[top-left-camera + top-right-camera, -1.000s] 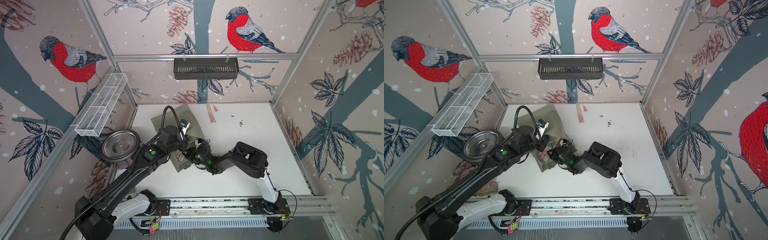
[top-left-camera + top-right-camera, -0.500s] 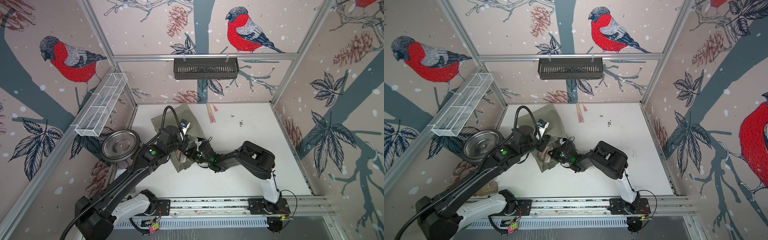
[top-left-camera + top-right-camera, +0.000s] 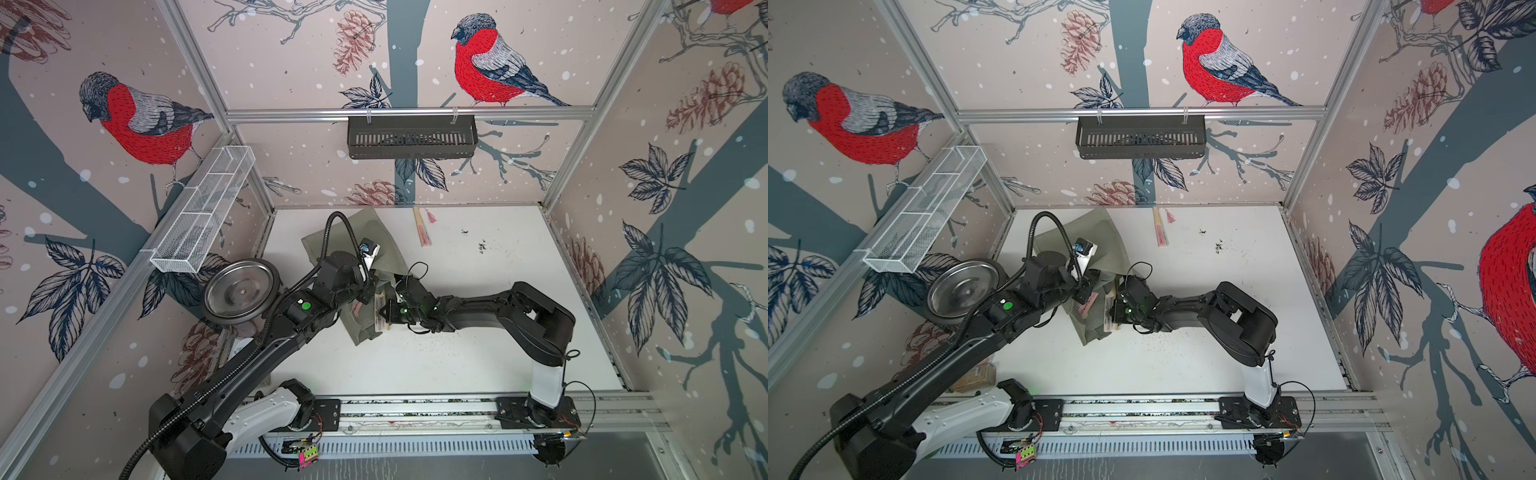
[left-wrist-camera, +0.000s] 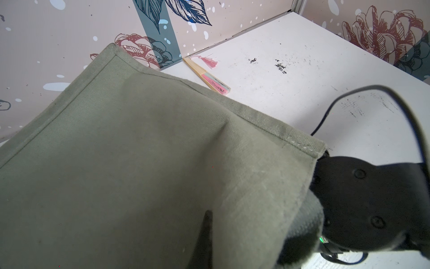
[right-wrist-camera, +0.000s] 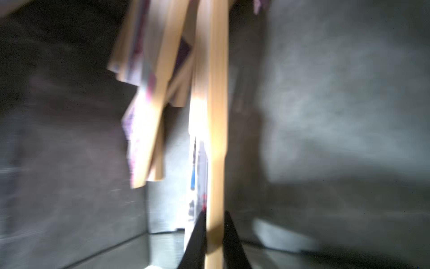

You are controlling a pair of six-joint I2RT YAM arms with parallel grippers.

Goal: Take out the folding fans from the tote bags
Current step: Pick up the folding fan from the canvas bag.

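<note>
Built as 2 black arms with white links (image 3: 266, 415) above black plates (image 3: 326, 413) on the silver rail (image 3: 415, 409). Draped on the left arm (image 3: 257, 353) with ribbed black hose (image 3: 327, 237) and a green dot (image 3: 306, 306); strung on the right arm (image 3: 540, 324) with thin black wire (image 4: 381, 86).

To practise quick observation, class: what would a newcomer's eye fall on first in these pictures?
An olive tote bag sits left of the middle of the white table, the right gripper pinching a bamboo fan at its mouth. A lone tasselled fan lies near the back wall, under bold red bullfinch wallpaper.
</note>
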